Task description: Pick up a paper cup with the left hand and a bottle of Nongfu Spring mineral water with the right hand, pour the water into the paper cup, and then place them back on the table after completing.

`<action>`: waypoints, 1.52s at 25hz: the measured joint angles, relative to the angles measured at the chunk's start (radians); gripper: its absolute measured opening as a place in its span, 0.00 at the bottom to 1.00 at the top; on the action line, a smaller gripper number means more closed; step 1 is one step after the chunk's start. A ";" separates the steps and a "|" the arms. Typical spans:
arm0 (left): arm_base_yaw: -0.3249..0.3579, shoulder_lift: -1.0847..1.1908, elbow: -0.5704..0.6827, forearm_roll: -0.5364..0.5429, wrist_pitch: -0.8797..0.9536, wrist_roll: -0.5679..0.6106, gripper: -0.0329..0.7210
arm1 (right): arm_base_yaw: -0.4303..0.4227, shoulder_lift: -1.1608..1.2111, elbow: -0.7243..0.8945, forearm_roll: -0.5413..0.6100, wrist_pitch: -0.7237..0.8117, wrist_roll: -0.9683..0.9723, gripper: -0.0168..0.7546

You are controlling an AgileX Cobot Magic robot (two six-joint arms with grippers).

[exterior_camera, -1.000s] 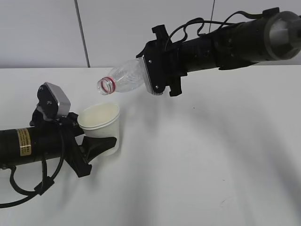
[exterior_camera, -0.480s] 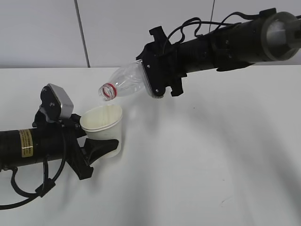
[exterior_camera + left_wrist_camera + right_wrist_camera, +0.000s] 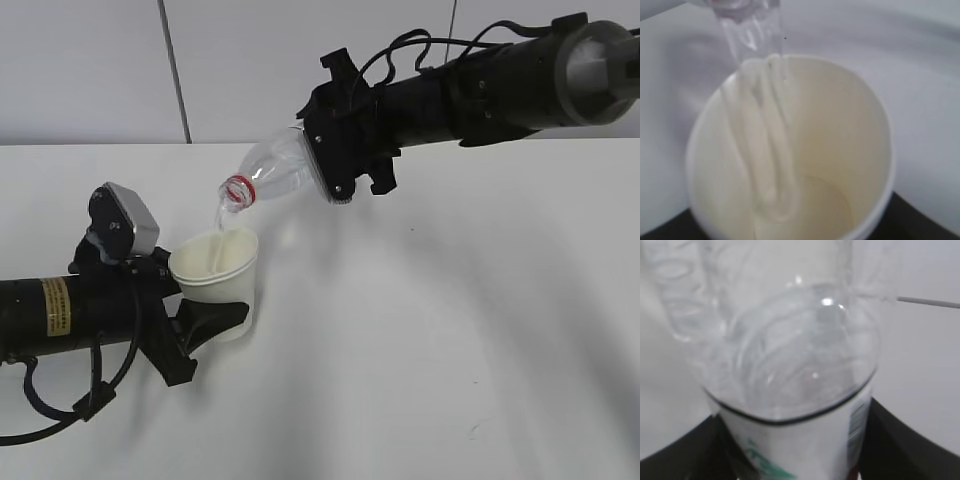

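Note:
My left gripper (image 3: 218, 292) is shut on the white paper cup (image 3: 214, 268) and holds it upright just above the table (image 3: 450, 330). The right gripper (image 3: 345, 150) is shut on the body of the clear Nongfu Spring bottle (image 3: 275, 170), which is tilted with its red-ringed mouth down-left over the cup. A thin stream of water (image 3: 222, 212) falls from the mouth into the cup. In the left wrist view the water (image 3: 760, 145) runs down the cup's inner wall (image 3: 855, 130) and pools at the bottom. The right wrist view shows the bottle (image 3: 790, 365) between black fingers (image 3: 905, 440).
The white tabletop stretches to the right and front of both arms. A pale wall (image 3: 100, 70) with a vertical seam stands behind the table. The left arm, with its yellow label (image 3: 55, 305), lies low along the left edge.
The right gripper has tipped the bottle's mouth lower and closer to the cup, and water now pours out. The cup has shifted only slightly.

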 joint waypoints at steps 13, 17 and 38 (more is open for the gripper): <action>0.000 0.000 0.000 0.000 0.012 0.000 0.56 | 0.000 0.000 -0.004 -0.036 0.009 -0.019 0.60; 0.000 0.000 0.000 0.000 0.012 0.000 0.56 | 0.000 0.000 -0.004 -0.036 0.009 -0.028 0.60; 0.000 0.000 0.000 0.000 0.019 0.000 0.56 | 0.000 0.000 -0.004 -0.036 0.014 -0.030 0.60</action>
